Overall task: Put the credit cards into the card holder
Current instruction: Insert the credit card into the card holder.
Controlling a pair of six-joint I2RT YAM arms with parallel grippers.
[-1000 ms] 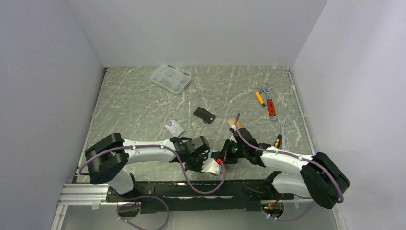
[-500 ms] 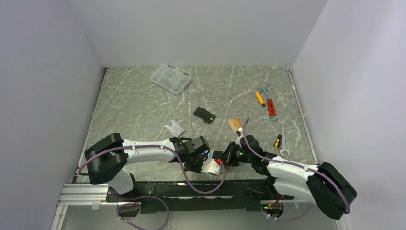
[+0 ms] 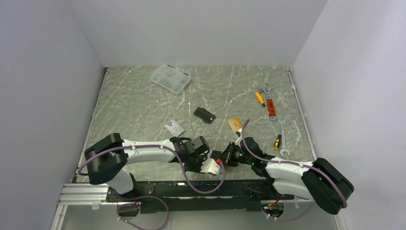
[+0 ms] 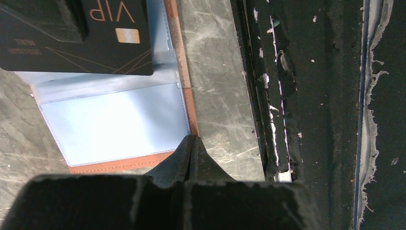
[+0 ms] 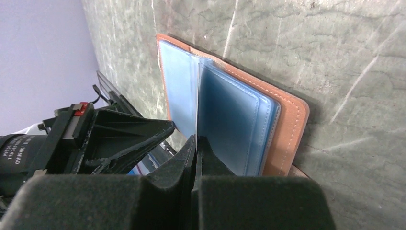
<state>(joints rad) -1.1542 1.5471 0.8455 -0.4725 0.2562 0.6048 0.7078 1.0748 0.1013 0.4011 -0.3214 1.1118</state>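
Note:
The brown card holder (image 4: 177, 72) lies open at the table's near edge, its clear sleeves (image 5: 230, 120) showing. My left gripper (image 4: 191, 139) is shut, its tips at the holder's corner edge. My right gripper (image 5: 196, 139) is shut on a black card and holds it at the clear sleeves. In the top view both grippers meet over the holder, the left (image 3: 214, 164) and the right (image 3: 225, 158). This black card, marked VIP (image 4: 95, 43), is held over the holder. On the table lie a silver-grey card (image 3: 174, 127), a black card (image 3: 204, 115) and an orange-gold card (image 3: 235, 124).
A clear compartment box (image 3: 170, 78) stands at the back left. Wrenches (image 3: 271, 103) and screwdrivers (image 3: 278, 141) lie at the right. The black mounting rail (image 4: 306, 96) runs right beside the holder at the near edge.
My right arm has swung lower and toward the near edge, uncovering the orange-gold card. Its gripper stays at the holder. The left arm has not moved.

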